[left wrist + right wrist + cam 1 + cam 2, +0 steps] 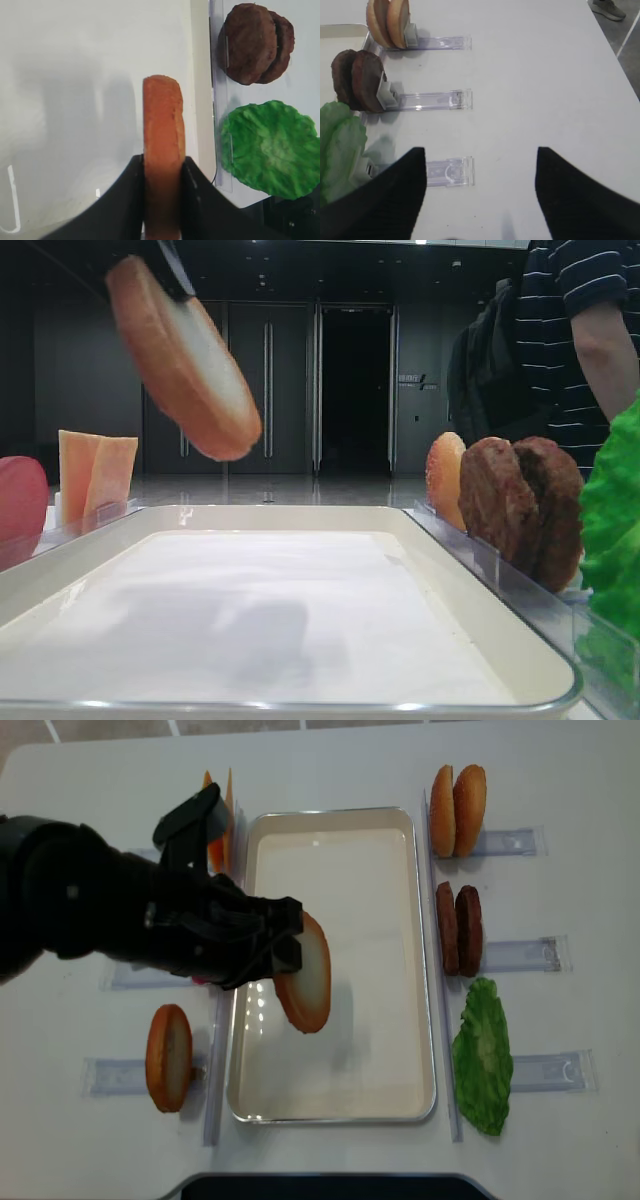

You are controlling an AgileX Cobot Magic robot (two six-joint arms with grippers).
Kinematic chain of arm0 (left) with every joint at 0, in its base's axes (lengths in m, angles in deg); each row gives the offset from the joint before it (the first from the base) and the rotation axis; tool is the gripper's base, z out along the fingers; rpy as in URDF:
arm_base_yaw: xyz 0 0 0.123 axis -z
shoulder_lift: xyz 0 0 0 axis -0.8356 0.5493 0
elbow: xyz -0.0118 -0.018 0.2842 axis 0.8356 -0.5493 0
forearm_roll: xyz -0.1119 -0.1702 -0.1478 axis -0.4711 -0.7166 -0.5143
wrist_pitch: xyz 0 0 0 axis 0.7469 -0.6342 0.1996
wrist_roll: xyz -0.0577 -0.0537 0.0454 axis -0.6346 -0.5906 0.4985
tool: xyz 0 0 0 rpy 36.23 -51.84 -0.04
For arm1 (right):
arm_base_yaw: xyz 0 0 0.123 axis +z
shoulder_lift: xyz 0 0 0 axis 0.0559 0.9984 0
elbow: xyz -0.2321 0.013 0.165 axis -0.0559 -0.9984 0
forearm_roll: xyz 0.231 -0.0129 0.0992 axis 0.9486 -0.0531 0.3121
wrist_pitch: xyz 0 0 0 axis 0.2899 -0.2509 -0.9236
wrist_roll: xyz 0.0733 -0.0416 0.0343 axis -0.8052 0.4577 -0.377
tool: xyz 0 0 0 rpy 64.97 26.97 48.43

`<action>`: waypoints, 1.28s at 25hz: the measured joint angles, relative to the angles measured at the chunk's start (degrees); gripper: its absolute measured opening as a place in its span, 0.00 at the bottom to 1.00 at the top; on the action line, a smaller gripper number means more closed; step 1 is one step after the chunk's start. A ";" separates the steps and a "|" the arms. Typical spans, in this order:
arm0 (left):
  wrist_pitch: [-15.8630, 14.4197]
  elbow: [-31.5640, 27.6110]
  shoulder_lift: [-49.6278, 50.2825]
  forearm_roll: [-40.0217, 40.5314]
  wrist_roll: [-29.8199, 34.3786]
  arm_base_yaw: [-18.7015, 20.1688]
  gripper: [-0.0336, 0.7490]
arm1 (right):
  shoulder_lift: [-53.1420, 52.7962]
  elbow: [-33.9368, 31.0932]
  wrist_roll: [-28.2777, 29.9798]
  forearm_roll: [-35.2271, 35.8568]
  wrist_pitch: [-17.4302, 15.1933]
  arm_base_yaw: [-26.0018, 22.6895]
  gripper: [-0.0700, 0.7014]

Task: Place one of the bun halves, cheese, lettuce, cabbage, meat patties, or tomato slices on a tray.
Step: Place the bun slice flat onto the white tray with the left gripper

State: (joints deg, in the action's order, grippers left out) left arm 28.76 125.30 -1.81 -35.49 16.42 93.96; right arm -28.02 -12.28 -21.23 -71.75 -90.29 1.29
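Over the left half of the tray (420,970), the left gripper (285,948) is reaching in from the left side, its black arm lying across the table, and its fingers (131,200) are pinching a bun half (305,972) by the edge, clamped tight on both flat faces. The bun half is hanging clear above the white lining, tilted, pale face turned toward the tray's right side, orange crust toward the arm; its shadow is falling on the lining below. The tray is holding nothing else that shows. The right gripper (481,200) is hovering over bare table on the right, jaws standing wide apart, nothing between them. Right of the tray, clear holders are standing in a column: the far one (510,842) is propping two bun halves (457,810) on edge, the middle one is propping two meat patties (458,928) on edge, touching each other, and the near one is carrying the lettuce (484,1055), which is lying along the tray's rim. Left of the tray, cheese (95,475) slices are standing upright near the far corner, a tomato slice (20,502) is showing just nearer than them, and another bun half (169,1057) is standing on edge in the near holder.
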 joint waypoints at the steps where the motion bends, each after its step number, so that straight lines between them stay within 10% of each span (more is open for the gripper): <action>1: 0.69 0.00 0.97 -1.48 1.59 0.00 0.23 | 0.00 0.00 0.00 0.00 0.00 0.00 0.71; 14: 5.87 0.00 12.55 -19.84 21.38 0.00 0.23 | 0.00 0.00 0.00 0.00 0.00 0.00 0.71; 32: 8.79 0.07 20.33 -26.42 28.31 0.00 0.22 | 0.00 0.00 0.00 0.00 0.00 0.00 0.71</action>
State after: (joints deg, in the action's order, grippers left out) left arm 37.55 125.37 18.52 -61.92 44.73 93.96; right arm -28.02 -12.28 -21.23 -71.75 -90.29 1.29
